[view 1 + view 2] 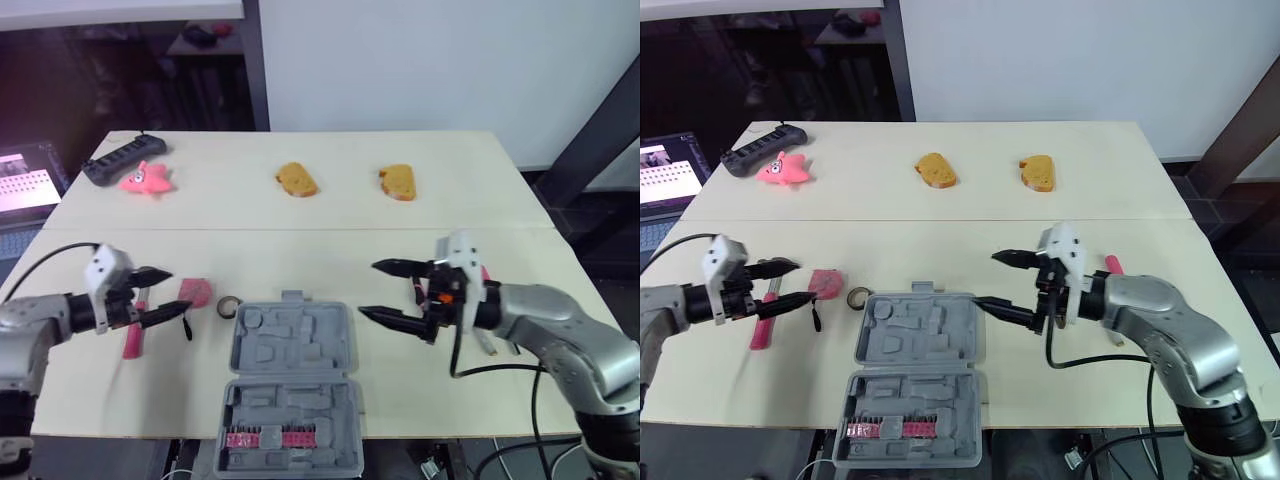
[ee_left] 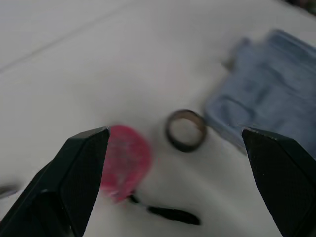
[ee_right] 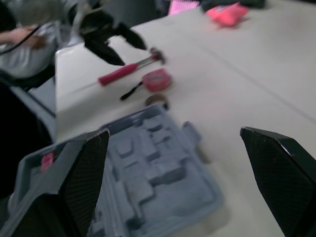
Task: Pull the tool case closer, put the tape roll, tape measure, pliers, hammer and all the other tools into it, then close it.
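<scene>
The case lies open at the lower centre of the head view. Its near half, with a red bit strip, reaches the front edge of the bench and seems to pass it. Both pincers hang released, jaws spread wide, holding nothing. The left pincer is at left of centre, over the pink tape measure and beside the hammer. The right pincer is just right of the case's far half. The tape roll lies flat between the tape measure and the case's upper left corner, near the case but apart from it. Something pink shows behind the right wrist; I cannot tell if it is the pliers.

The main risk looks to be the case itself. It sits so near the edge that a further pull could tip it off the bench. The tape measure's black strap trails loose by the hammer handle, but lies clear of it. The roll is low and thin, and fingers may skid over it or shove it against the case wall.
</scene>
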